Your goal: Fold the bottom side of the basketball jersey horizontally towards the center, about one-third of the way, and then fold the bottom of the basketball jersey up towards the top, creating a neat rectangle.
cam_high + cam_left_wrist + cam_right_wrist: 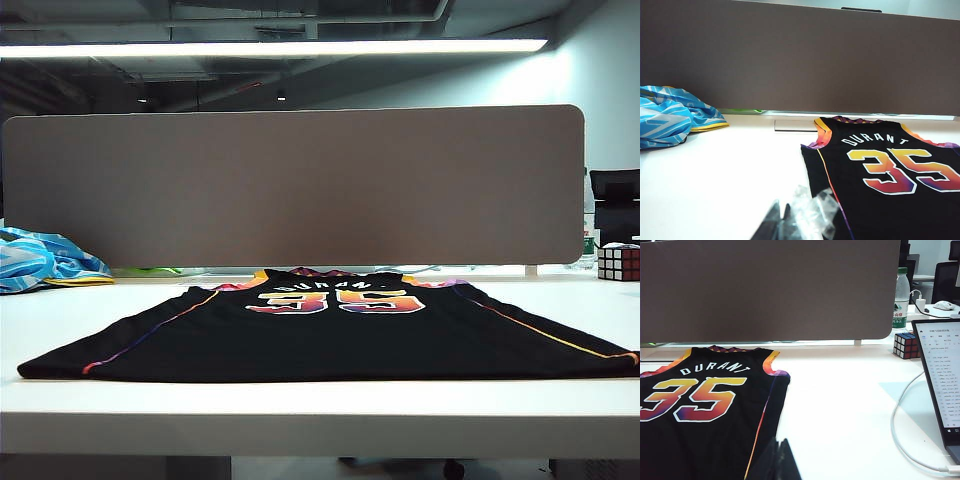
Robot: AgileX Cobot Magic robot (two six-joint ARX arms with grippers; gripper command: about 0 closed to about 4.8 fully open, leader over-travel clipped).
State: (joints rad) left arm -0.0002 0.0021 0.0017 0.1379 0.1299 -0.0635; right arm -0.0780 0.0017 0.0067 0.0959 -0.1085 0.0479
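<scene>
A: Since nothing is folded yet, why does the basketball jersey [330, 335] lie so flat on the table [300, 410]?

B: I judge it is spread out, number side up and neck toward the far divider panel [300, 185], so both side edges and the hem are free to be lifted. Starting at the left, the light blue cloth [670, 115] is bunched well beyond the left gripper [782, 222], far off to its outer side and apart from the jersey.

A: And that gripper itself?

B: Its fingers [771, 225] are pressed together on nothing, hanging near the jersey's striped side edge, which lies just ahead of them and inward. Some clear wrapping shows on them.

A: The right side?

B: The right gripper [777, 462] mirrors it: fingers [785, 460] closed and empty, the jersey's other striped edge just ahead. Beyond them, outward, a Rubik's cube [906, 345], a water bottle [901, 297] and a laptop [942, 385] with its cable sit well clear of the cloth, likely so the folds have room.
</scene>
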